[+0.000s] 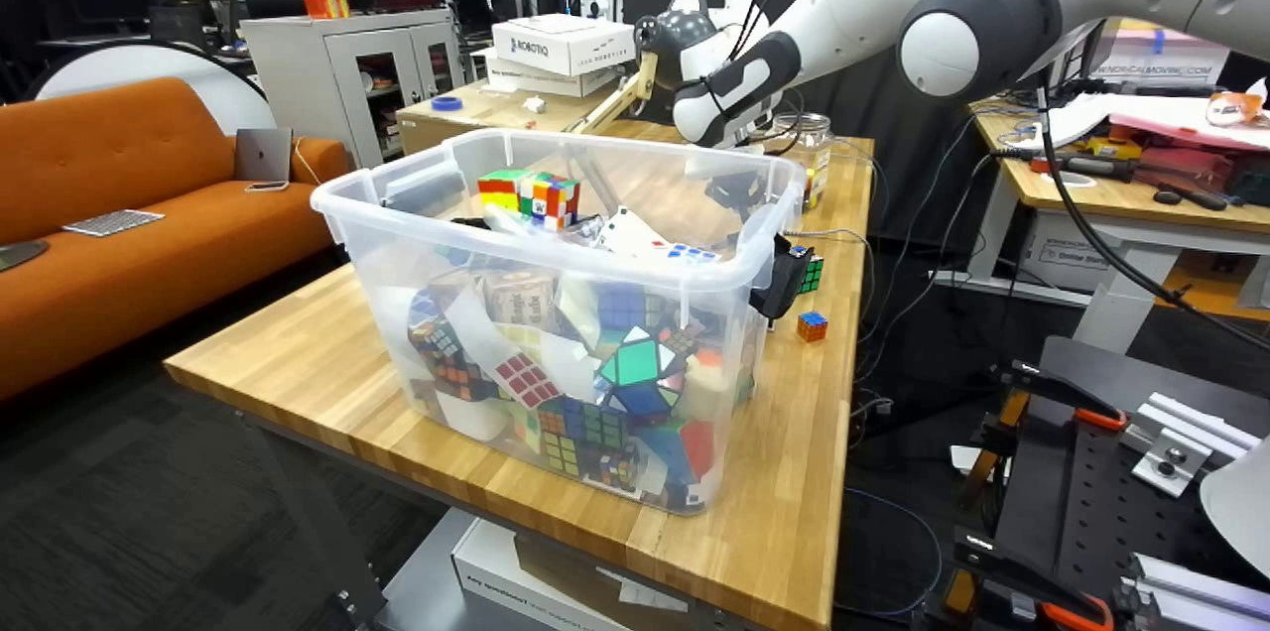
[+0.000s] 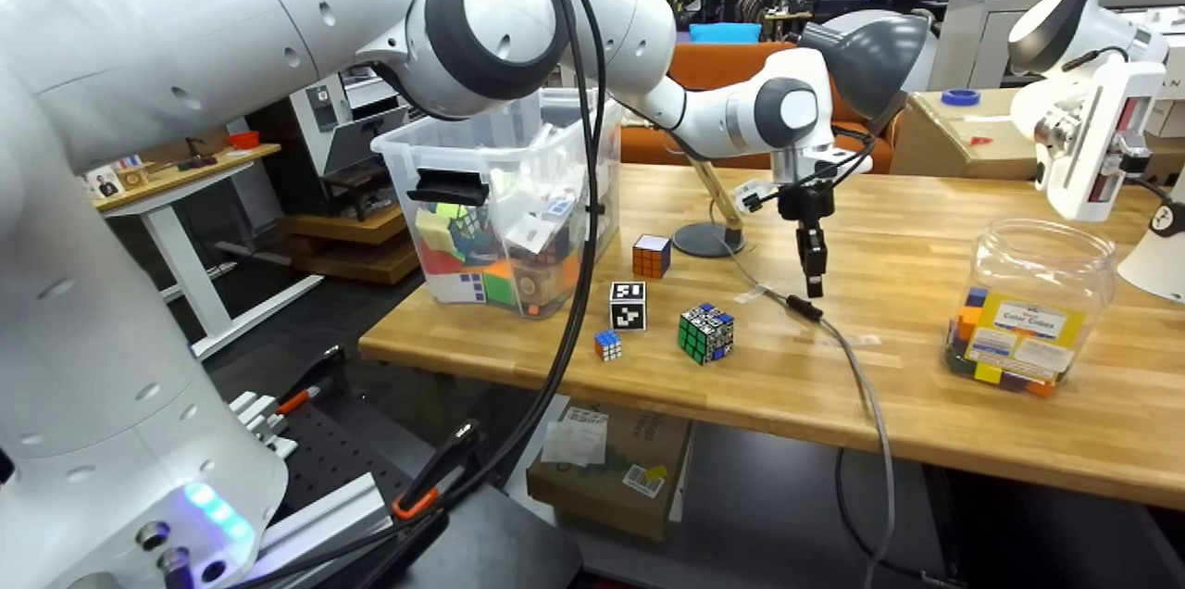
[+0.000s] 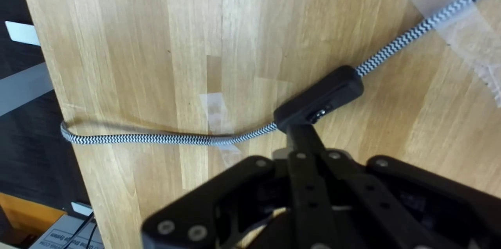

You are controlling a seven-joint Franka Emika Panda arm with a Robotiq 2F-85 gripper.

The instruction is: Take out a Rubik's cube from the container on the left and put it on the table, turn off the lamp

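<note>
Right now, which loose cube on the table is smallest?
The tiny orange-and-blue cube; the green-sided cube, white-topped cube and black-and-white cube are bigger.

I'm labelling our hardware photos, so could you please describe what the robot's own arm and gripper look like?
The glossy white, rounded arm has dark grey rings around white joint caps, thick black cables and blue lights on its base. The slender black gripper has narrow bars and round grey screw heads.
</note>
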